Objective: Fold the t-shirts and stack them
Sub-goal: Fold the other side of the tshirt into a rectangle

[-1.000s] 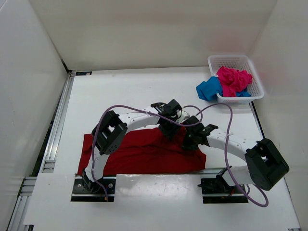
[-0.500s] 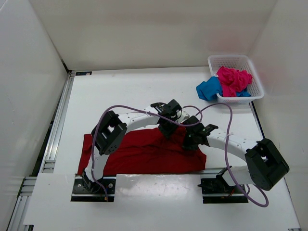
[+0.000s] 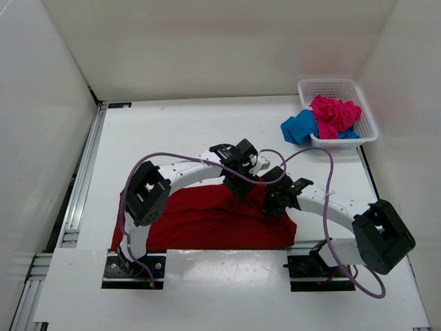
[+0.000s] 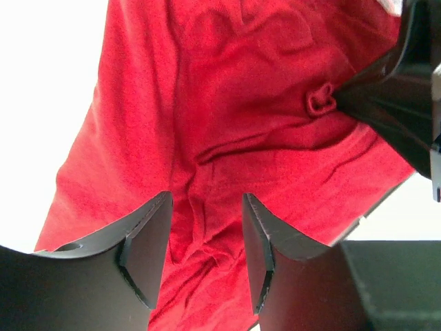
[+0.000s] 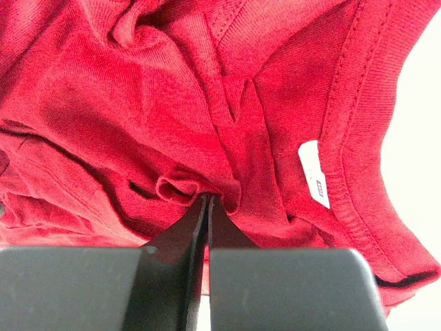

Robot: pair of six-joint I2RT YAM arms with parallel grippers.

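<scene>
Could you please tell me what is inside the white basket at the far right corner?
A crumpled pink t-shirt lies in the near part of the basket, and a blue t-shirt spills over its left rim. Whatever lies beneath them is covered.

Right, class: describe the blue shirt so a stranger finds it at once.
Find the white basket at the far right corner of the table. The blue shirt spills over its left rim, beside the pink shirt heaped inside. It alone is blue.
</scene>
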